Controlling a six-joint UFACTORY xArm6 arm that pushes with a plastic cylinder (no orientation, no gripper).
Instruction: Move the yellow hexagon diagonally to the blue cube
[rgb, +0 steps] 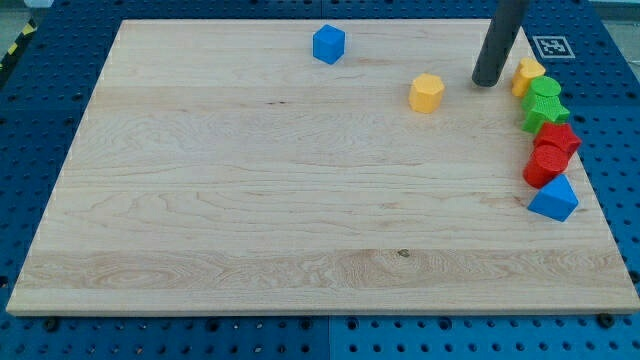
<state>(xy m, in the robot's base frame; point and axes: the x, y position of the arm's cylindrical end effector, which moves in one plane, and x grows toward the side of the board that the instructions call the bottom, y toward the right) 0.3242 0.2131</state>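
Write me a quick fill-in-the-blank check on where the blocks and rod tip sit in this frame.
My tip sits to the view's ____ of the yellow hexagon.
The blue cube lies toward the view's upper ____ of the yellow hexagon.
My tip and the yellow hexagon are ____ touching.

Missing words: right; left; not

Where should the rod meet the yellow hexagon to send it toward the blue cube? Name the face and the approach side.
There is no gripping here, only pushing. Contact the yellow hexagon on its lower-right side face, the one turned away from the blue cube, which sits up and to the view's left. My tip now stands to the hexagon's right, apart from it, so it probably should drop slightly toward the view's bottom first.
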